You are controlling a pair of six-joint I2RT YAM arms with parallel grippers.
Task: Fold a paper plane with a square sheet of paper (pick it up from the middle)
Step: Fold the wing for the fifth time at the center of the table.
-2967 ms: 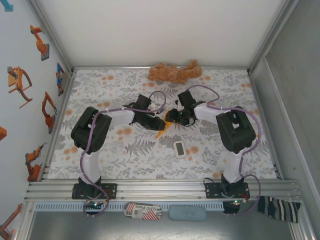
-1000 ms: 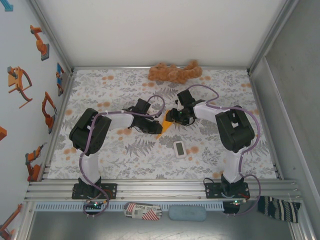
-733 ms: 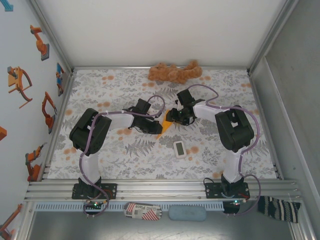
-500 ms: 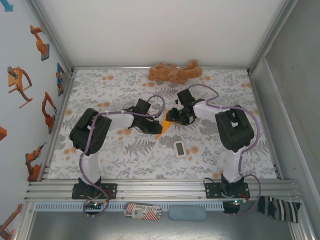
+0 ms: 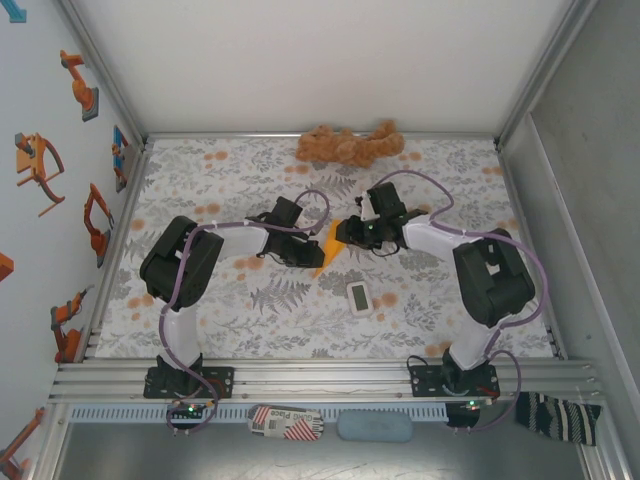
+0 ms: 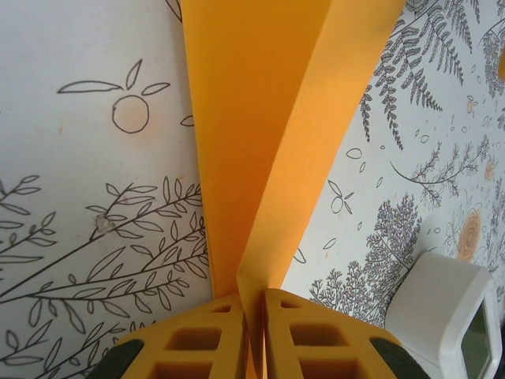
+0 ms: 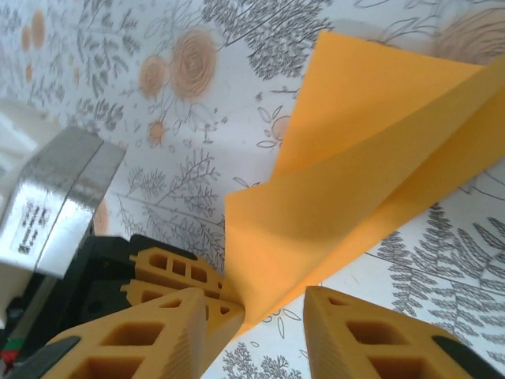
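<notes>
Orange paper (image 6: pixel 260 118) is pinched tight between the two yellow fingers of the left gripper (image 6: pixel 252 312), which are closed flat on its narrow lower tip. From that grip the paper extends as two long flaps that meet in a straight centre crease, and the outer edges spread wider as they go away from it.

The right gripper (image 7: pixel 260 316) meets the same paper from the other side. Its fingers stand apart with one corner of the folded sheet reaching into the gap, and neither finger is pressed onto it. In this view the paper shows as stacked layers with clean, sharp edges, lying on the tablecloth (image 5: pixel 200 185).

From above, the paper sits at the middle of the table, between the two grippers. A small white device (image 5: pixel 360 297) lies on the cloth near the paper, on the side towards the arm bases and apart from it. A brown plush toy (image 5: pixel 350 145) lies along the far edge, well apart. Bare patterned cloth stretches to the left, to the right and beyond the grippers.

The left arm rises from its base, bends at a raised elbow and reaches right towards the centre. The right arm bends at its own elbow and reaches left.
</notes>
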